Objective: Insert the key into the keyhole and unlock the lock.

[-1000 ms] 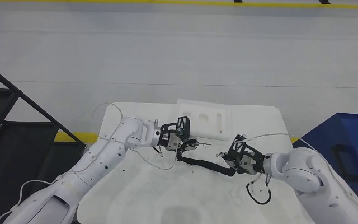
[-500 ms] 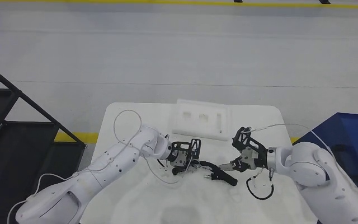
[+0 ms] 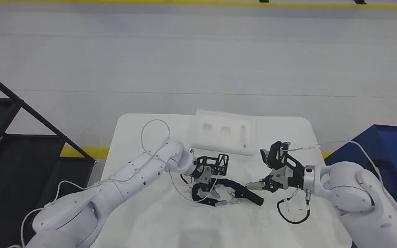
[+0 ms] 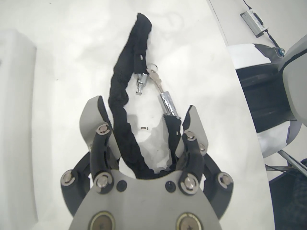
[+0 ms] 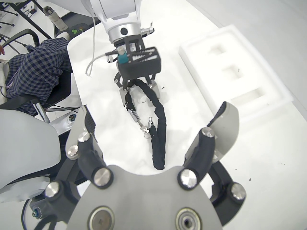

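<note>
Black fabric sleeves the chain lock (image 4: 117,94), folded on the white table (image 3: 155,217), its bend lying between the widely spread fingers of the left gripper (image 4: 144,107). Key (image 4: 156,78) meets the metal cylinder (image 4: 169,105) beside the loose pin (image 4: 141,83); how deep it sits is unclear. Right gripper (image 5: 154,111), spread and empty, hangs just past the chain's free end. Beyond lies a foam tray (image 3: 226,130). The bend itself is partly hidden under the left gripper's body.

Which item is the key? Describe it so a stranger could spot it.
On the white table lies a black fabric-sleeved chain lock, running through the open left hand. The key is the flat silver piece with a ring, its tip at the chrome lock cylinder, unlike the round-headed locking pin beside it.
</note>
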